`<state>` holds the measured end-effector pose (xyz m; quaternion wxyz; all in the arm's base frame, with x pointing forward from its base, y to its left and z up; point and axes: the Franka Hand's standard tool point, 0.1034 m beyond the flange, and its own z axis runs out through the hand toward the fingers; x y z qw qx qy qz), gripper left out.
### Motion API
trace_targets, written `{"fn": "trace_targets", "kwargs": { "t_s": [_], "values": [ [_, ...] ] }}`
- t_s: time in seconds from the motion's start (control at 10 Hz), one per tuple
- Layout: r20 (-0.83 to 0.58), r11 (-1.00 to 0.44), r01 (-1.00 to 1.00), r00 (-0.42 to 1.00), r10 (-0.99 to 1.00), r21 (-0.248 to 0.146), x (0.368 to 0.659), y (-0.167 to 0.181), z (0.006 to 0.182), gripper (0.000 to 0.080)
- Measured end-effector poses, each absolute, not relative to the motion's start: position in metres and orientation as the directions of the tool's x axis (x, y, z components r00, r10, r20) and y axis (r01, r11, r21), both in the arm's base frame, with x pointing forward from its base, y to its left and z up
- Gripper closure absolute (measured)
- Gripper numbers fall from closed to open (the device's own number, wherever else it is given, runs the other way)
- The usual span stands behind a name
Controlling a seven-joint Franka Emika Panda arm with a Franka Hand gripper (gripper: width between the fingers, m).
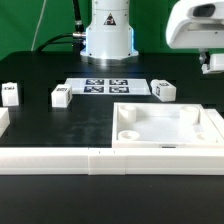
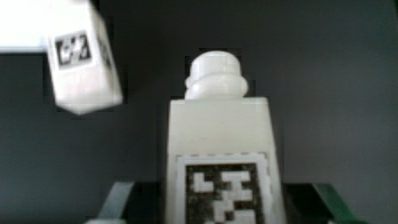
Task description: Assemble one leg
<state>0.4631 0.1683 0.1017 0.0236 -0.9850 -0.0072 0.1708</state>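
Observation:
My gripper (image 1: pixel 213 63) hangs high at the exterior view's right edge, above the table. In the wrist view, the gripper (image 2: pixel 222 206) is shut on a leg (image 2: pixel 222 130). This leg is a white block with a black-and-white tag facing the camera, and its rounded peg end points away from the gripper. A finger (image 2: pixel 121 200) shows on each side of it. A second leg (image 2: pixel 80 65) lies on the black table below. Three loose legs (image 1: pixel 9 93), (image 1: pixel 62 96), (image 1: pixel 164 90) lie on the table in the exterior view.
The large square white panel (image 1: pixel 205 128) with a raised rim lies at the front right. A long white rail (image 1: pixel 60 158) runs along the front edge. The marker board (image 1: pixel 105 85) lies in front of the robot base (image 1: pixel 107 35).

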Motion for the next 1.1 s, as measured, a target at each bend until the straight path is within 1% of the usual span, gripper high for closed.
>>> {"fn": "trace_targets", "kwargs": {
  "t_s": [0.2, 0.3, 0.4, 0.5, 0.6, 0.7, 0.8, 0.9, 1.0, 1.1],
  "values": [
    [-0.192, -0.996, 0.054, 0.979, 0.066, -0.069, 0.475, 0.142, 0.114, 0.0509],
    [-0.087, -0.995, 0.067, 0.993, 0.073, -0.076, 0.487, 0.128, 0.116, 0.0509],
    [-0.01, -0.994, 0.076, 0.997, 0.077, -0.076, 0.496, 0.117, 0.121, 0.0509],
    [0.112, -0.995, 0.073, 0.992, 0.064, -0.075, 0.51, 0.109, 0.128, 0.0509],
    [0.215, -0.994, 0.076, 0.975, 0.058, -0.076, 0.51, 0.111, 0.126, 0.0509],
    [0.286, -0.994, 0.081, 0.957, 0.056, -0.075, 0.508, 0.111, 0.124, 0.0509],
    [0.331, -0.994, 0.082, 0.942, 0.053, -0.075, 0.508, 0.11, 0.125, 0.0509],
    [0.409, -0.994, 0.084, 0.911, 0.046, -0.076, 0.512, 0.11, 0.127, 0.0509],
    [0.392, -0.993, 0.099, 0.918, 0.065, -0.068, 0.51, 0.11, 0.122, 0.0509],
    [0.405, -0.989, 0.142, 0.908, 0.111, -0.047, 0.527, 0.108, 0.118, 0.0509]
  ]
}}
